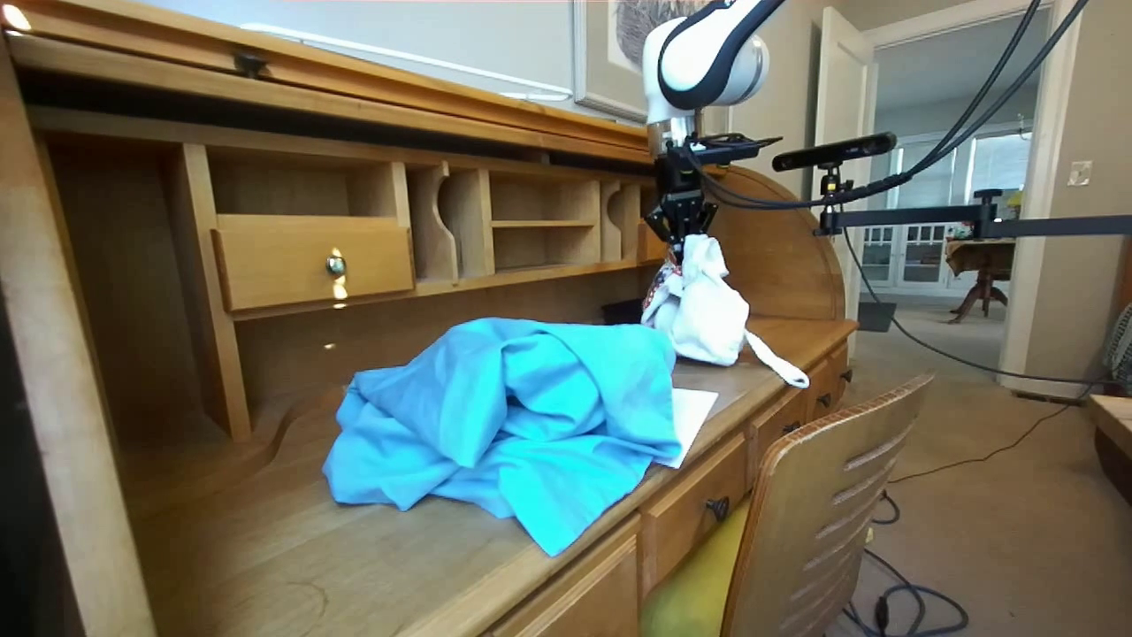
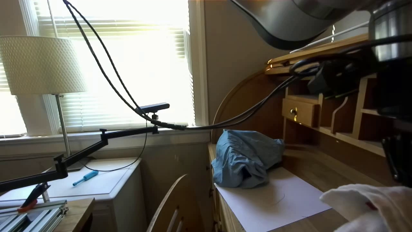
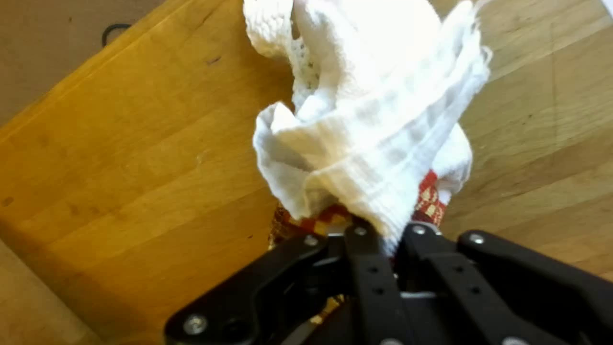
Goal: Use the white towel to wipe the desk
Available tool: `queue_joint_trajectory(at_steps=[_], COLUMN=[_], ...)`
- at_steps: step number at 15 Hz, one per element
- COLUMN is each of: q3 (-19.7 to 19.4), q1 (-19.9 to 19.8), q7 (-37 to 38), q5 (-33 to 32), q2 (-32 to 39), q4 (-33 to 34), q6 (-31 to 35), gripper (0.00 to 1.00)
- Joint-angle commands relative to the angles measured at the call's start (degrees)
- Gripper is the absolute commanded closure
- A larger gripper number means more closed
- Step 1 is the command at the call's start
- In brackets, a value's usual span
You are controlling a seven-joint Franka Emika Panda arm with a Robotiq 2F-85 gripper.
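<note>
The white towel (image 1: 707, 305) hangs bunched from my gripper (image 1: 683, 241) over the far part of the wooden desk (image 1: 265, 548) in an exterior view. It has a red and gold patterned part and a white loop that trails toward the desk's front edge. Its lower folds are at the desk top or just above it; I cannot tell which. In the wrist view, my gripper (image 3: 387, 235) is shut on the towel (image 3: 373, 115), with the fingers pinching a fold. In an exterior view, the towel (image 2: 370, 206) shows only in part at the lower right corner.
A crumpled blue cloth (image 1: 522, 416) lies on the desk, also seen in an exterior view (image 2: 244, 158). A white paper sheet (image 2: 273, 203) lies partly under it. Cubbyholes and a small drawer (image 1: 314, 265) line the back. A chair (image 1: 822, 513) stands at the front.
</note>
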Motion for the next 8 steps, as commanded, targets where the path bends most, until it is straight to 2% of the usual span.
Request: queue_joint_trajectory(at_steps=[1, 4, 8], q3=[-0.5, -1.4, -1.2], q1=[-1.6, -2.5, -3.8], q7=[1.7, 2.6, 0.9], q5=[-5.0, -6.9, -6.1], q2=[2.7, 6.4, 11.8], q4=[3.0, 5.3, 7.7], q6=[3.0, 6.2, 8.8], gripper=[0.98, 0.98, 0.98])
